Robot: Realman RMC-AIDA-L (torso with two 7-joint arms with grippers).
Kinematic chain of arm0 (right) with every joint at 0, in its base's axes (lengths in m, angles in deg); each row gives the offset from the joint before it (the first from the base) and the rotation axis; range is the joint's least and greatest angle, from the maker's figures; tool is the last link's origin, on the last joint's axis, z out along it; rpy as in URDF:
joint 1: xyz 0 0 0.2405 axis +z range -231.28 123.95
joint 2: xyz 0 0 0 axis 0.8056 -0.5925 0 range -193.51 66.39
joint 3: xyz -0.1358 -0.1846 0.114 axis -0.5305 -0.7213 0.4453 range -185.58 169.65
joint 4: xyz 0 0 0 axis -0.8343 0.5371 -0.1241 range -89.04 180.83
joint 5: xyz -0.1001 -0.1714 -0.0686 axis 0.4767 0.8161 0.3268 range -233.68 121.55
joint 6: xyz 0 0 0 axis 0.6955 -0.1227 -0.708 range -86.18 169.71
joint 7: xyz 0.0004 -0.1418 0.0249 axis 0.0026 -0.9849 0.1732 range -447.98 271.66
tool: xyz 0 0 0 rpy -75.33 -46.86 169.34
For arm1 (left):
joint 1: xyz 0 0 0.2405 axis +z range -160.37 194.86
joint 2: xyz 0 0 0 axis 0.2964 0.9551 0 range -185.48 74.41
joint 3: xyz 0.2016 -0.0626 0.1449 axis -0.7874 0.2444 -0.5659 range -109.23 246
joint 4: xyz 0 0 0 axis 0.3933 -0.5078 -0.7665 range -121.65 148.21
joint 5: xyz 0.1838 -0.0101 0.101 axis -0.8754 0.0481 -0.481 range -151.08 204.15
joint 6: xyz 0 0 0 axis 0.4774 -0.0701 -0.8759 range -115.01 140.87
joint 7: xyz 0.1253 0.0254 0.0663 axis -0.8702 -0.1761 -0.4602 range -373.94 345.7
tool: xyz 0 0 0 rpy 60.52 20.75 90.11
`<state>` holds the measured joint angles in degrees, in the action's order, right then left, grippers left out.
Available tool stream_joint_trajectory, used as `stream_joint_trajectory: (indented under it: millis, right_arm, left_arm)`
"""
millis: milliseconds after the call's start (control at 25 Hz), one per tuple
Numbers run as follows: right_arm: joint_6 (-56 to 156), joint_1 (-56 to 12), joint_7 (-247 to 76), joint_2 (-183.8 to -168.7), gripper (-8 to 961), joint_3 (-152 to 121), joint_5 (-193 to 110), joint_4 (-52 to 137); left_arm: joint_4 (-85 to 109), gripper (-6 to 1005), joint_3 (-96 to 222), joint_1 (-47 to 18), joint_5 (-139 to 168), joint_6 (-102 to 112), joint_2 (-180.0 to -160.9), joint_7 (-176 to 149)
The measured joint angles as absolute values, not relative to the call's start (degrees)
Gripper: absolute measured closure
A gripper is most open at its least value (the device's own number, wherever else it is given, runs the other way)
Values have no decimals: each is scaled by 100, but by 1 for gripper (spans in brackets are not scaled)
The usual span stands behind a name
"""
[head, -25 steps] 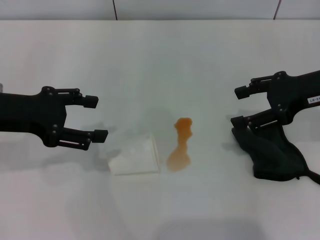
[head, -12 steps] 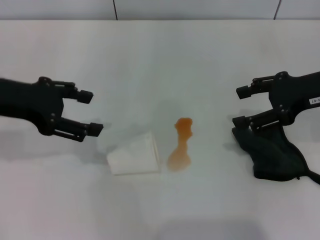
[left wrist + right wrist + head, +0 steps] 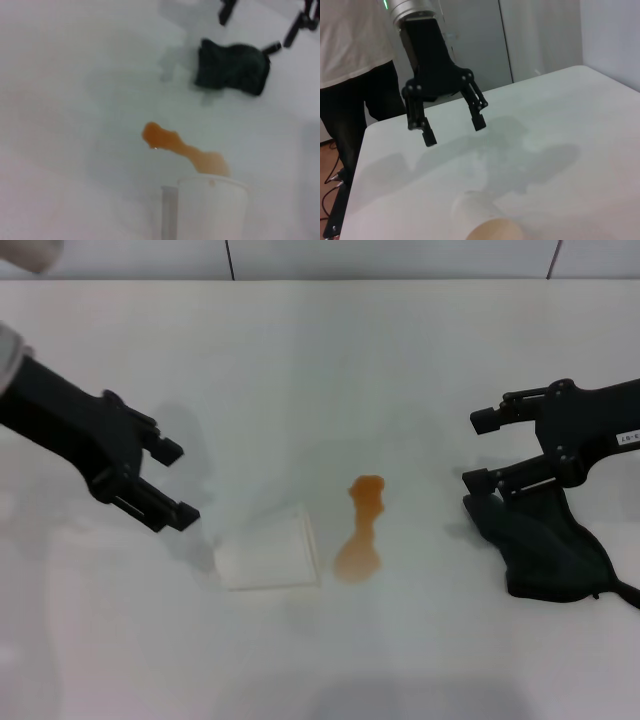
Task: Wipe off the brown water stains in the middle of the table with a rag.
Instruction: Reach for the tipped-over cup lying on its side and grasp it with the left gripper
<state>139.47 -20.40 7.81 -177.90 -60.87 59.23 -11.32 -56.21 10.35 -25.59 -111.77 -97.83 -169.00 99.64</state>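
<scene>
The brown water stains (image 3: 362, 528) lie mid-table as one orange-brown patch, narrow in the middle and wider at the near end; they also show in the left wrist view (image 3: 182, 148). The black rag (image 3: 545, 545) lies crumpled at the right on the table (image 3: 330, 360), and appears again as rag (image 3: 231, 67). My right gripper (image 3: 478, 451) is open above the rag's inner end, its lower finger well above the cloth's edge. My left gripper (image 3: 177, 483) hangs open and empty left of the cup, and the right wrist view shows this left gripper (image 3: 454, 130) above the table.
A white paper cup (image 3: 268, 550) lies on its side just left of the stain, mouth toward it; the left wrist view shows the cup (image 3: 212, 207) close by. A person in a white shirt (image 3: 350, 40) stands beyond the table's left end.
My left arm has swung so it now reaches in from the upper left, and its gripper has tilted and shifted slightly left, still open. The right arm, rag, cup and stain have not moved.
</scene>
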Motion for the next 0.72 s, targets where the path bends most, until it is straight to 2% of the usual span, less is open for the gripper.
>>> stream_joint_trajectory:
  millis: [160,480,720]
  right_arm:
    - [13948,-1996,796,-17805,97,-6103,5923,-1132]
    - [13901,-1907,799,-17843,97,-6140,5925,-1117]
    - [13886,-1890,789,-17851,97,-6151,5933,-1074]
  left_arm:
    - [-5609,117,772,-2713,-11386,-9767,-16983,9960]
    - [-5437,116,271,-2789,-11971,-9608,-17402,9877]
    - [-5160,116,168,-2887,-12082,-9350,-17449,9939]
